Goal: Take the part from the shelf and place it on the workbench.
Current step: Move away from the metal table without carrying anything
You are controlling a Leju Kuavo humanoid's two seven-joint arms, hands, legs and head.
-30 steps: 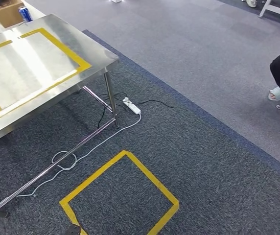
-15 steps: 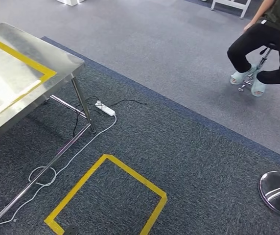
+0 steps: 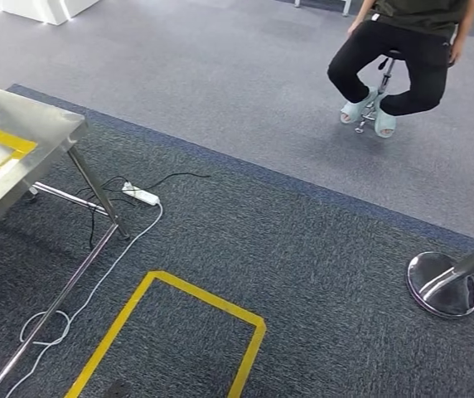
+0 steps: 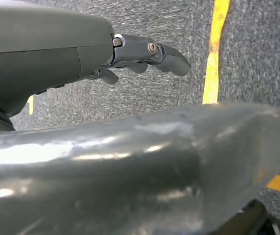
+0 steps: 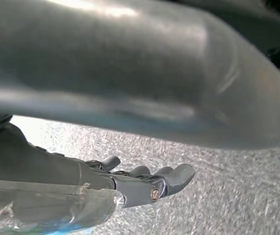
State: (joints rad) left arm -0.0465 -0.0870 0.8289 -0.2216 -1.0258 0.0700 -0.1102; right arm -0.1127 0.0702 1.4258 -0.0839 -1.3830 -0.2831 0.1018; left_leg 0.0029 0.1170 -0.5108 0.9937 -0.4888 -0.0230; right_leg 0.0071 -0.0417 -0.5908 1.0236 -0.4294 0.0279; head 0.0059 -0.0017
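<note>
The steel workbench (image 3: 31, 133) with yellow tape on its top stands at the far left of the head view, with just its corner and legs in sight. My left hand (image 4: 94, 58) hangs over the dark carpet, its fingers (image 4: 157, 51) stretched out and nothing in them. My right hand (image 5: 94, 186) hangs the same way over the carpet, fingers (image 5: 168, 178) extended and holding nothing.
A yellow taped square (image 3: 247, 319) marks the carpet in front of me. A white power strip (image 3: 141, 196) and cables lie under the workbench corner. A person (image 3: 409, 58) sits on a stool at the back right. A chrome round base (image 3: 442, 284) stands at the right.
The camera has swung to the right: the workbench slid towards the left edge, and the seated person and the chrome base came further into the picture.
</note>
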